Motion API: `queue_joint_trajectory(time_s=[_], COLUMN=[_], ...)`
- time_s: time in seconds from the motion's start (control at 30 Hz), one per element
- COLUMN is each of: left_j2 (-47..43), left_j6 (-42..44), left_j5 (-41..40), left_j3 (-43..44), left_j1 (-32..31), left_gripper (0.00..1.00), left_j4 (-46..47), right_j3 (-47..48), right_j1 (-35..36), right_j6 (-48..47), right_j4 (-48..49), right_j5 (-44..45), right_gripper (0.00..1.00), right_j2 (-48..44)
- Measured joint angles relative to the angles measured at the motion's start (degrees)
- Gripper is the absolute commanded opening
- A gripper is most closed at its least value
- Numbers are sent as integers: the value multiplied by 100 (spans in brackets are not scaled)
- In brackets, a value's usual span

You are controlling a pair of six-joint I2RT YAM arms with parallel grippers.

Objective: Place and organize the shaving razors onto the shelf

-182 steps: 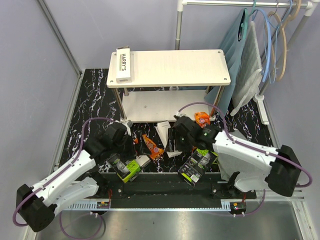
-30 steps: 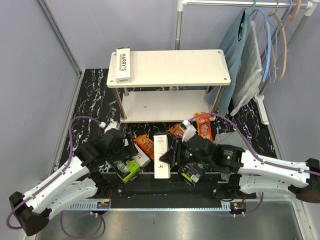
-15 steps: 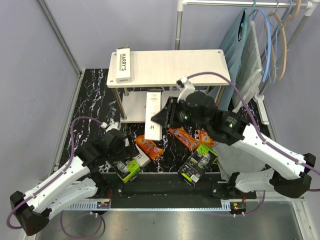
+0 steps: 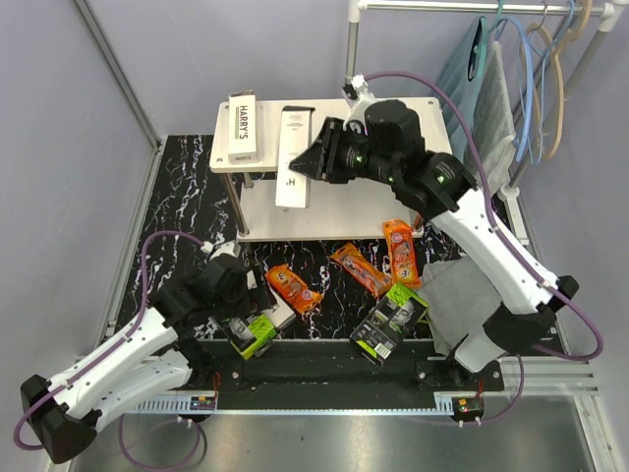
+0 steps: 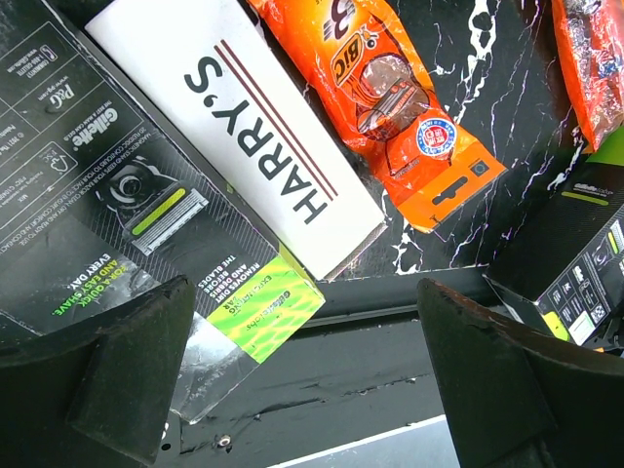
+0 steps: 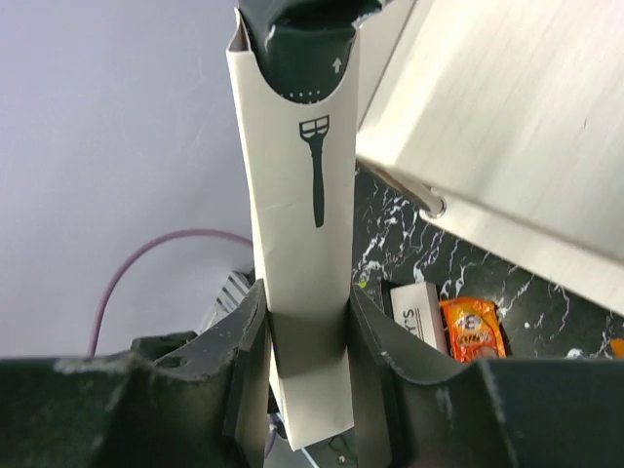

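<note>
- The right end effector (image 4: 313,162) is clenched on the held box (image 4: 293,157), a long white razor carton projecting ahead of its fingers.
- The shelf (image 4: 393,128) top board lies beneath and beside it. The shelved box (image 4: 243,126) lies just past the held box, with long axes parallel.
- I cannot tell whether the held box touches the board.
- The left end effector (image 5: 307,390) is released, hovering above the low box (image 5: 244,127) on the surface (image 4: 187,197).

Right hand (image 6: 307,336) clamped, left hand (image 5: 312,370) spread — low
</note>
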Motion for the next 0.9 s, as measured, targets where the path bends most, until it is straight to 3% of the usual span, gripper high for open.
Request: queue_joint_trajectory(time_s=[0.47, 0.9], left_j2=[120, 153], left_j6=[83, 127], left_j5=[129, 341], left_j3=[-7, -214], left_j1=[0, 0], left_gripper=[99, 99], left_j4=[109, 332], right_j3=[3499, 3847], right_j1=[-782, -1351], right_j6=[-122, 245], right_j4=[-800, -769], right_j5=[-1051, -2017], right_gripper=[22, 22], right_j2=[2406, 3239])
